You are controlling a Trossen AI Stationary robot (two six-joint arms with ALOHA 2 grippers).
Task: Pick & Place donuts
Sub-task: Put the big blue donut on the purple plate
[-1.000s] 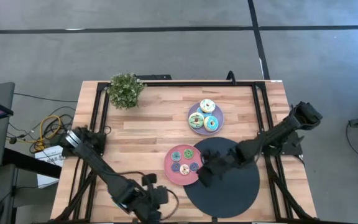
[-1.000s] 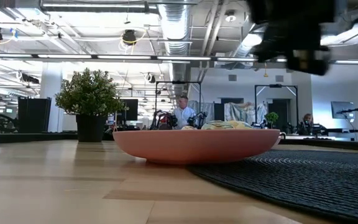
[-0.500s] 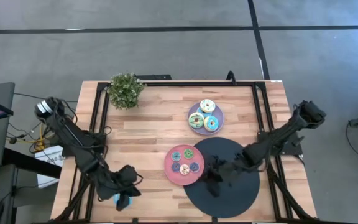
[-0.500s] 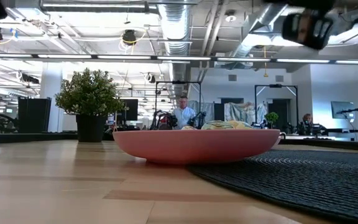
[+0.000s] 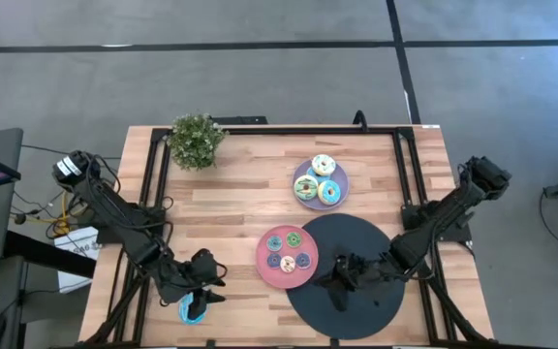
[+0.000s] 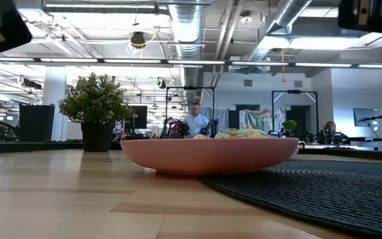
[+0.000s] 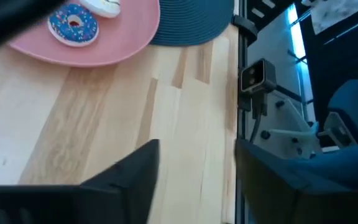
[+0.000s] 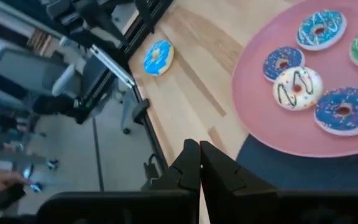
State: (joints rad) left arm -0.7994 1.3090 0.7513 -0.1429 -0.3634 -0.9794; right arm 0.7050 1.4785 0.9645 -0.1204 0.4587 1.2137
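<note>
A blue-iced donut [image 5: 194,310] lies flat on the wood by the table's near edge; the right wrist view shows this donut [image 8: 158,57] with nothing on it. My left gripper [image 5: 201,289] stands open just beyond the donut, its fingers [image 7: 135,171] apart over bare wood. Several small donuts [image 5: 287,250] lie on the pink plate [image 5: 263,260]. Three larger donuts [image 5: 320,180] lie on the lilac plate [image 5: 298,192]. My right gripper [image 5: 340,281] is shut, with nothing in it, over the black disc [image 5: 376,310] beside the pink plate [image 8: 260,134].
A potted plant [image 5: 197,141] stands at the far left corner. Black frame rails [image 5: 153,184] run along both table sides. Bare wood lies between the plant and the plates. The low view shows the pink plate [image 6: 211,156] and the disc [image 6: 310,192]; people sit far behind.
My left gripper has swung along the near edge toward the table's left edge, and the blue donut now lies in view on the wood beside it. My right gripper has drawn back from the pink plate's rim toward the table's near right, over the black disc.
</note>
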